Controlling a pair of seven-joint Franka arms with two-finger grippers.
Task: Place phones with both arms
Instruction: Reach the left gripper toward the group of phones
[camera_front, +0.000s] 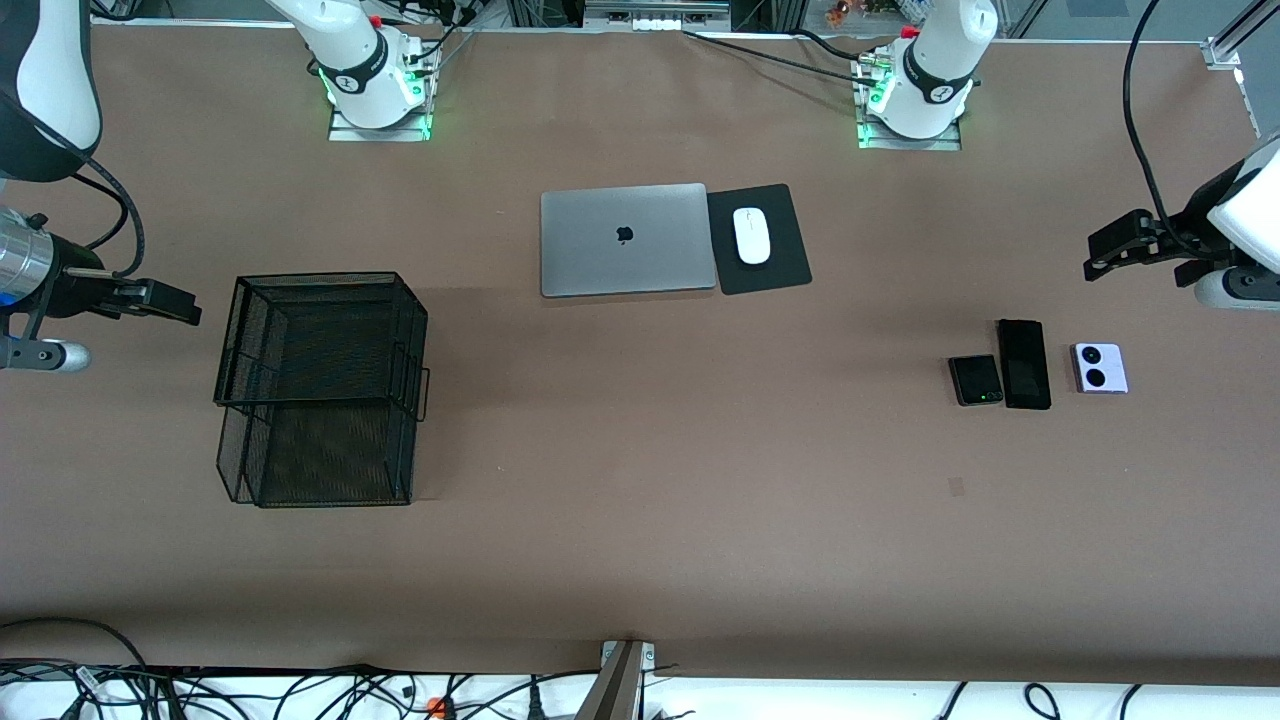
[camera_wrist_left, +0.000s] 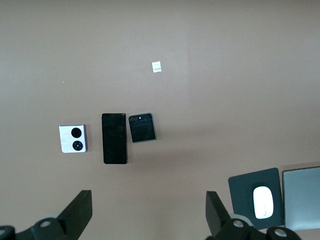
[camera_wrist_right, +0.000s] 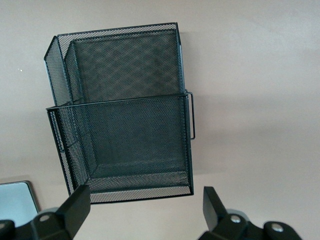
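Front view, surface: brown table (camera_front: 640, 520) – cables along its edges.
Phones: 3 in a row toward the left arm's end – flip phone (camera_front: 976, 380), black slab (camera_front: 1024, 364), lavender-white phone (camera_front: 1100, 368); slab's long axis runs toward the bases.
Left gripper (camera_wrist_left: 148, 212): fingers apart, over the table beside the phones.
Right gripper (camera_wrist_right: 146, 210): fingers apart, beside the mesh basket (camera_front: 320, 390).

This is a robotics lab dressed up as an office desk. Two white arm bases (camera_front: 375, 75) (camera_front: 920, 85) are bolted at the table's (camera_front: 640, 520) twelve o'clock edge, green lights glowing at their feet, and loose black cables (camera_front: 200, 690) tangle along the six o'clock edge. On the brown covering sit staged desk props: a closed silver laptop (camera_front: 625, 240) near centre, a white mouse (camera_front: 751, 235) on a black mouse pad (camera_front: 775, 270), and a black mesh desk organiser (camera_front: 320, 385) at nine o'clock.
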